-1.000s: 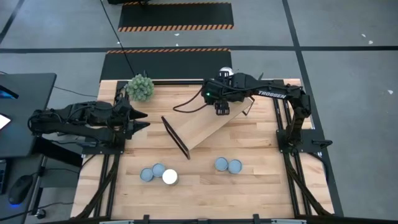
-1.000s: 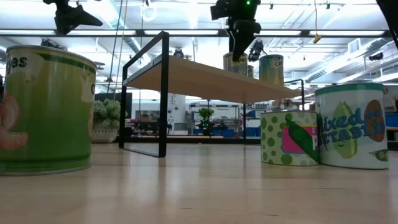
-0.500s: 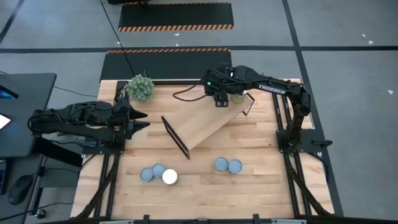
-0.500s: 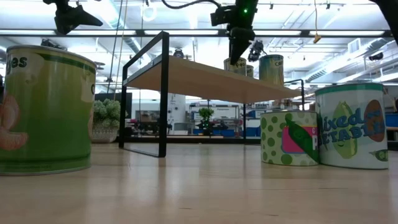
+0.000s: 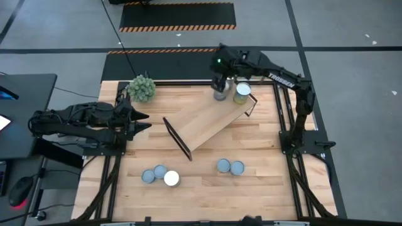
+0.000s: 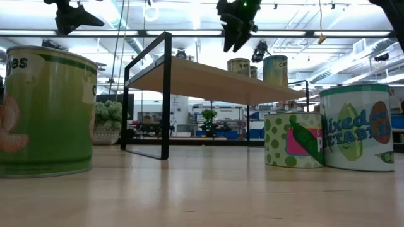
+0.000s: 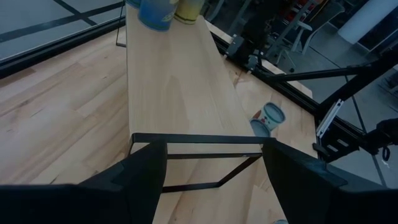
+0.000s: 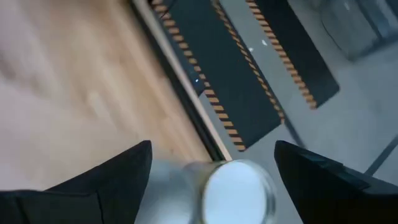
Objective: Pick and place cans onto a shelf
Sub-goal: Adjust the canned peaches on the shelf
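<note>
Three cans stand on the shelf (image 5: 210,120) at its far end: one with a silver top (image 5: 242,90), one darker (image 5: 220,94) just beside it, partly under the right arm, and a third mostly hidden. In the low view all three show on the board, a green-labelled one (image 6: 238,66), a taller-looking one (image 6: 275,66) beside it and a third partly hidden between them. The shelf sits diagonally across the table (image 5: 264,188), near end frame toward the middle, far end toward the back right corner. Five more cans are on the tabletop at the front: a cluster of three, two grey-blue (image 5: 148,176) (image 5: 160,171) and one white-topped (image 5: 171,179), touching or nearly so; well apart to the right a pair (image 5: 223,166) (image 5: 237,167) side by side. Right gripper (image 5: 220,80) hangs above the shelf's far end, over the darker can, fingers spread wide, holding nothing; its wrist view looks down past both fingers at a can top (image 8: 239,190) between them, not gripped. In the low view it is clear above the cans (image 6: 232,28). Left gripper (image 5: 141,121) waits at the left table edge, aimed at the shelf, fingers apart, empty. Plant ball (image 5: 142,88) at the back left corner.
</note>
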Available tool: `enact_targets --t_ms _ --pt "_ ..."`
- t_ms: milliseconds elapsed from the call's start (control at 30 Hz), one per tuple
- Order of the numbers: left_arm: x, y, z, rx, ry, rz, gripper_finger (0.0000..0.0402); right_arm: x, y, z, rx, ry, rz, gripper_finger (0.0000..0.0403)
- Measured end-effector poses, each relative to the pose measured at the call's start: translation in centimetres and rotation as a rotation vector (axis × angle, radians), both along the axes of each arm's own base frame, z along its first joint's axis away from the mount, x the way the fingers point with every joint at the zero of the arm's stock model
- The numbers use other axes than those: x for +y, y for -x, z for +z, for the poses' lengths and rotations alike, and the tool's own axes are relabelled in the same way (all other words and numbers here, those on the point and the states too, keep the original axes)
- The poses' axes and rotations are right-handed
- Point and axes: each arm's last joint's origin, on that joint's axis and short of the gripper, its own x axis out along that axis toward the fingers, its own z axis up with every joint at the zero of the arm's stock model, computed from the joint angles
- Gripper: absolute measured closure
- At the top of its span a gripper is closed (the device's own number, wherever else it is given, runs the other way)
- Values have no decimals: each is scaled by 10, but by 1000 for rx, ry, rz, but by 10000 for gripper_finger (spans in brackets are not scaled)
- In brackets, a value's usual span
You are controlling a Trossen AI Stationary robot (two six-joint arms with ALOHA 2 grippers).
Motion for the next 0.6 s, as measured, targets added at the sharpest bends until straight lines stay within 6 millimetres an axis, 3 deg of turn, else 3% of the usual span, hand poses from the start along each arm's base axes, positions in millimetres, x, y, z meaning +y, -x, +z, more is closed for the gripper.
enact_targets --t_ms 300,600 --pt "0 0 0 -1 6 3 132 -55 29 2 -125 -75 -206 55" --pt "1 0 0 -1 -12 26 132 -84 45 -6 -138 -133 -243 55"
